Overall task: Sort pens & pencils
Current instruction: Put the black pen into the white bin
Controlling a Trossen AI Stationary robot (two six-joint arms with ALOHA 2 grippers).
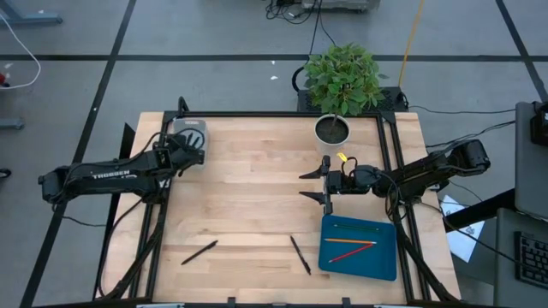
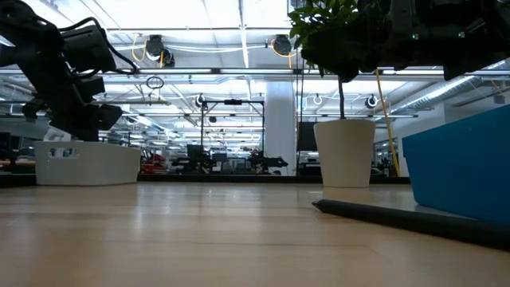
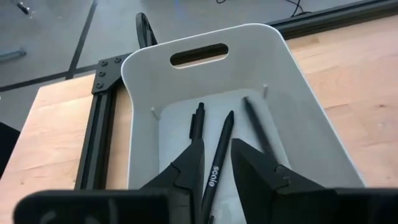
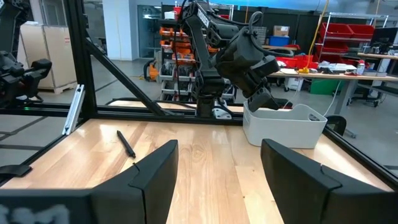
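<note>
A white bin (image 3: pixel 205 43) stands at the table's far left corner, and three black pens lie in it. My left gripper (image 3: pixel 217 146) hangs just over the bin (image 1: pixel 190 137), slanting down, its fingers a little apart above the middle pen (image 3: pixel 222 134). Two more pens (image 1: pixel 199 252) (image 1: pixel 300 255) lie flat on the table near the front edge. Green, orange and red pencils (image 1: pixel 353 246) lie in a blue tray (image 1: pixel 385 261) at the front right. My right gripper (image 1: pixel 328 184) stands open and level above the table's right half, holding nothing. My left gripper has nothing between its two fingers, which are above the middle pen. The pen only shows through the gap between them. The pen lies on the bin's floor.
A potted plant (image 1: pixel 332 128) stands at the far edge, right of the middle. A black frame (image 1: pixel 390 154) runs round the table. The wooden top between the bin and the tray is bare. In the low view a pen (image 2: pixel 398 217) lies before the blue tray (image 2: pixel 462 167).
</note>
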